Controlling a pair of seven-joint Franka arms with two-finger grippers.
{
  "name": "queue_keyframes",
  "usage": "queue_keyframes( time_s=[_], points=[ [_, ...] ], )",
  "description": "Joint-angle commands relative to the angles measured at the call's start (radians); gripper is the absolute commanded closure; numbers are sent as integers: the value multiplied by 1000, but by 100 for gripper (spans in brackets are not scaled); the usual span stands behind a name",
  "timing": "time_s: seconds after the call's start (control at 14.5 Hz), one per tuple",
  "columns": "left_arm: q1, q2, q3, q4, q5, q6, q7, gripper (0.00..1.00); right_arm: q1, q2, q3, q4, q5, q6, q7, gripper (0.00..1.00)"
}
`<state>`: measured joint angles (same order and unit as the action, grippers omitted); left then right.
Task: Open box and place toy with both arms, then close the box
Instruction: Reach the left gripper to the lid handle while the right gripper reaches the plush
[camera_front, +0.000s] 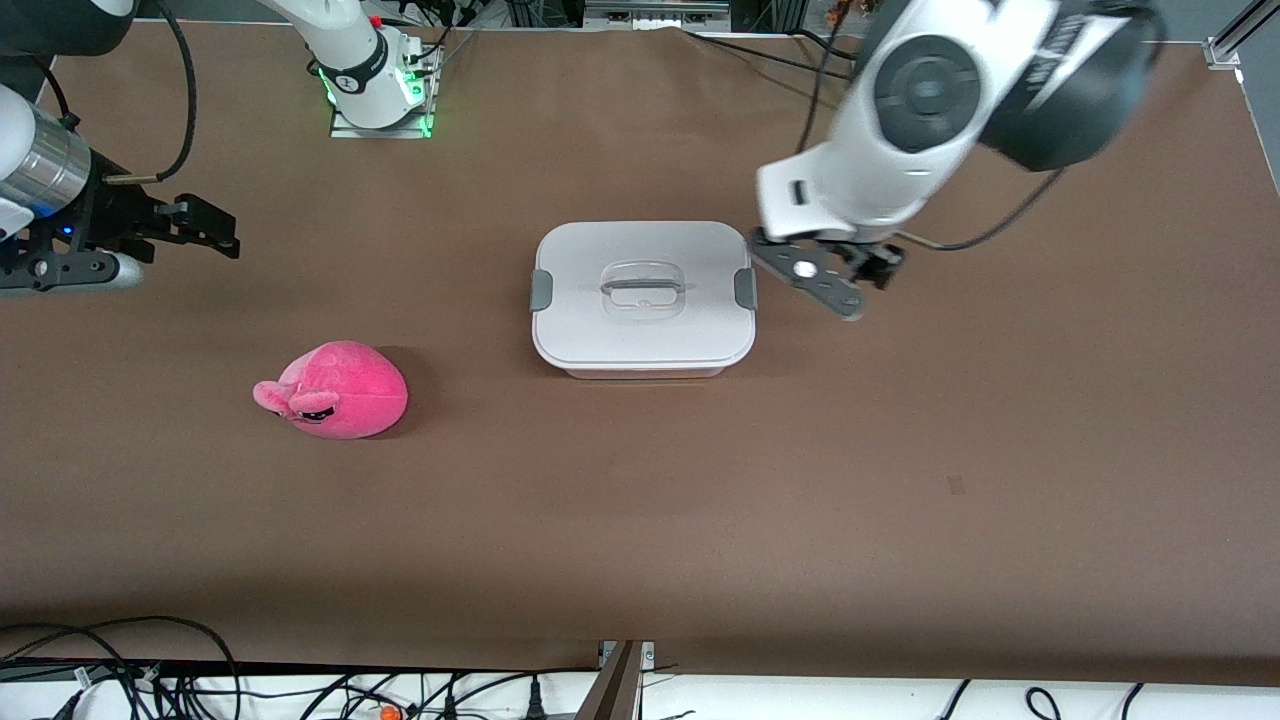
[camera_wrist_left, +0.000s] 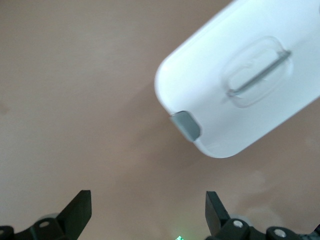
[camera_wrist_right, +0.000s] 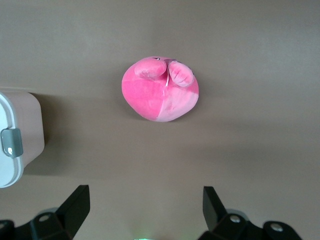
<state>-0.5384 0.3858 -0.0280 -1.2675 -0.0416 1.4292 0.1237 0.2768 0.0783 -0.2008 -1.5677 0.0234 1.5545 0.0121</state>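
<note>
Toy (camera_front: 335, 390), a pink plush blob, sits on the brown table (camera_front: 700, 500) nearest the front camera, toward the right arm's end; it looks soft, light and squashable, best pinched across its rounded body. Farther back at mid-table, the box (camera_front: 643, 297) stays shut, rigid smooth plastic, likely opened at its grey side latches (camera_front: 745, 289). Left gripper (camera_front: 835, 275) moves high above the table, jaws released; right gripper (camera_front: 150, 235) waits high above the table, jaws released.

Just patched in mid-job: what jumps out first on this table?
The bright pink plush toy lies toward the right arm's end of the brown table, nearer the front camera than the white-lidded plastic box, which sits closed mid-table. The open left gripper moves high above the table; the open right gripper waits apart.
</note>
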Motion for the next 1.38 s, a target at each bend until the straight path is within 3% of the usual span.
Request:
queue_keyframes(
  time_s=[0.0, 0.21, 0.48, 0.69, 0.83, 1.31],
  points=[
    [-81, 56, 10, 0, -18, 74, 62, 0, 4, -3, -2, -66, -19, 80, 11, 0],
    [-142, 120, -6, -3, -6, 196, 112, 0, 4, 6, -3, -170, -17, 209, 11, 0],
    [-175, 183, -3, -12, 22, 346, 324, 0, 4, 58, -3, -259, -8, 364, 12, 0],
    [-215, 177, -6, -88, 127, 427, 368, 0, 4, 113, -2, -270, 0, 432, 35, 0],
    [-224, 171, -6, -159, 135, 506, 398, 0, 4, 149, -2, -278, 1, 476, 40, 0],
    [-245, 170, -6, -191, 137, 528, 390, 0, -1, 233, -2, -357, 55, 659, 42, 0]
  ],
)
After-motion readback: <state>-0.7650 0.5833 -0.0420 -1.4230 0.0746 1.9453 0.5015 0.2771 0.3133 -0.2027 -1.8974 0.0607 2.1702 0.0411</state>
